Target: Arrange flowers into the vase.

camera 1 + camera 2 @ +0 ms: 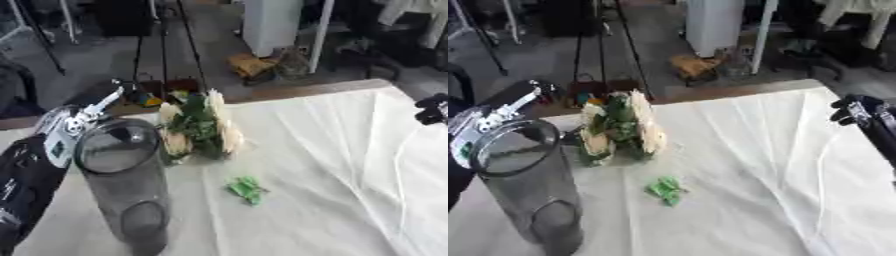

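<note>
A tall clear glass vase [122, 170] stands upright on the white cloth at the left, with nothing inside it. My left hand [63, 131] lies against the left side of its rim, the black forearm running down the left edge. A bunch of cream flowers with green leaves [199, 127] lies on the cloth just right of the vase mouth. A small green scrap [246, 189] lies nearer, in front of the bunch. My right hand [856, 111] hovers at the right edge, fingers curled and holding nothing, well away from the flowers.
The white cloth [332, 165] covers the table and is creased toward the right. The table's far edge [297, 90] runs behind the flowers. Beyond it are the floor, tripod legs [140, 55] and a white cabinet [271, 25].
</note>
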`<state>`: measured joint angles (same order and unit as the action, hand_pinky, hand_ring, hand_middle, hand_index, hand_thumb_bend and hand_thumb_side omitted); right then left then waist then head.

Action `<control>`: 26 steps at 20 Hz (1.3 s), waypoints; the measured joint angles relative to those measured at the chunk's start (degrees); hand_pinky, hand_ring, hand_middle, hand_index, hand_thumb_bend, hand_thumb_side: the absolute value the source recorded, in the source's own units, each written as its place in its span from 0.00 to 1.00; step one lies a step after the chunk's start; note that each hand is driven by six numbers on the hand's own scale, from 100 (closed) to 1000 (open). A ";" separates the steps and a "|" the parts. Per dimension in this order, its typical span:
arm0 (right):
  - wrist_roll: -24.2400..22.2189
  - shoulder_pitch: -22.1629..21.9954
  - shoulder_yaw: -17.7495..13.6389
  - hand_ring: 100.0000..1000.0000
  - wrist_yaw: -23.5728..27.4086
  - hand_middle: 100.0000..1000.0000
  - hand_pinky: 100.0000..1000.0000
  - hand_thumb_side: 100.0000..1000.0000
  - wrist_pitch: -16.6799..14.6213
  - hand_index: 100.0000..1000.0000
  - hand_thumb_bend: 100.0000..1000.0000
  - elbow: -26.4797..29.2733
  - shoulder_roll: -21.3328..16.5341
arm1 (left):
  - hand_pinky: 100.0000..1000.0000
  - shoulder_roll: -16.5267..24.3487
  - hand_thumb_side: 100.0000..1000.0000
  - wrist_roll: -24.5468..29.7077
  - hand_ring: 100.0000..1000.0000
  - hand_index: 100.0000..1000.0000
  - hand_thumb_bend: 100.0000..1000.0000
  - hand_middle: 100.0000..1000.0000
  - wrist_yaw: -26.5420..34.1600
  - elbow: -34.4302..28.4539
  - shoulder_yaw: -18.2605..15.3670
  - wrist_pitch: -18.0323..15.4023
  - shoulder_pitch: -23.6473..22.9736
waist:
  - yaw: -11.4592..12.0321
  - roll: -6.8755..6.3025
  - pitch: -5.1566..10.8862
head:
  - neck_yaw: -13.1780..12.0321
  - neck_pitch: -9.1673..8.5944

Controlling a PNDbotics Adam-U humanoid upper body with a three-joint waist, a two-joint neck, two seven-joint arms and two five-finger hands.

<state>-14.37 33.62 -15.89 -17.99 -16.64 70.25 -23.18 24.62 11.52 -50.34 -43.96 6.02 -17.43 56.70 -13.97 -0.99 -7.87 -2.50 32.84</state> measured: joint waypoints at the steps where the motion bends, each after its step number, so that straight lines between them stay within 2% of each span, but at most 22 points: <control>1: 0.00 0.00 0.00 0.62 0.00 0.65 0.62 0.96 0.00 0.46 0.00 0.00 0.00 | 0.63 -0.06 0.48 0.35 0.65 0.80 0.83 0.63 -0.47 0.27 -0.09 0.12 -0.13 | -0.06 0.00 -0.03 | 0.00 0.00; 9: -0.01 0.00 -0.01 0.62 0.14 0.65 0.62 0.96 0.00 0.46 0.00 0.00 0.00 | 0.63 -0.41 0.48 1.21 0.65 0.80 0.84 0.63 -4.00 1.83 -0.69 1.91 -0.84 | -0.05 0.00 -0.09 | 0.02 0.01; 17: -0.09 0.10 -0.01 0.62 0.21 0.65 0.62 0.96 -0.08 0.46 0.00 -0.01 0.00 | 0.62 -0.41 0.48 -3.55 0.64 0.80 0.82 0.63 -7.04 2.46 -1.19 6.35 -1.28 | -0.06 0.01 -0.44 | 0.01 0.01; 26: -0.26 0.29 -0.01 0.62 0.34 0.65 0.62 0.96 -0.28 0.46 0.00 -0.05 0.00 | 0.59 -0.47 0.49 -5.65 0.61 0.78 0.82 0.59 -9.36 3.85 -1.35 8.31 -1.74 | -0.55 -0.06 -1.24 | -0.39 -0.03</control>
<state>-14.63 33.92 -15.90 -17.65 -16.91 70.20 -23.18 24.15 5.88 -59.70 -40.10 4.68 -9.13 54.96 -14.52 -1.05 -9.11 -2.89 32.80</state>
